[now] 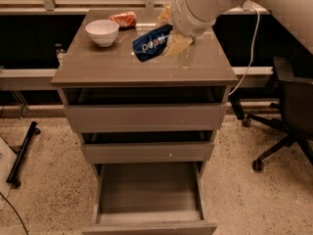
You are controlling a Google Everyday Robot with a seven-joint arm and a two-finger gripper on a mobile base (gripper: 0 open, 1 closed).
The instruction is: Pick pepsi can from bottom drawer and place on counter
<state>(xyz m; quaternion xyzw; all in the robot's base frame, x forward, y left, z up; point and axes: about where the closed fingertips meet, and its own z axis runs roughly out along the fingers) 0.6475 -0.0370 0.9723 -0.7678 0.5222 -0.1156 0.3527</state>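
Camera view: the claw (167, 32) on the big white arm (205, 1) is clenched around one small dark blue metal pepsi can (149, 44). The can has white letters and hangs tilted just over the shiny grey-brown worktop (98, 65), near the middle. One round white bowl (102, 32) and one red-orange snack bag (122, 19) sit at the back left. There are three grey-brown drawers. The deep bottom drawer (146, 192) stands open, plain grey inside.
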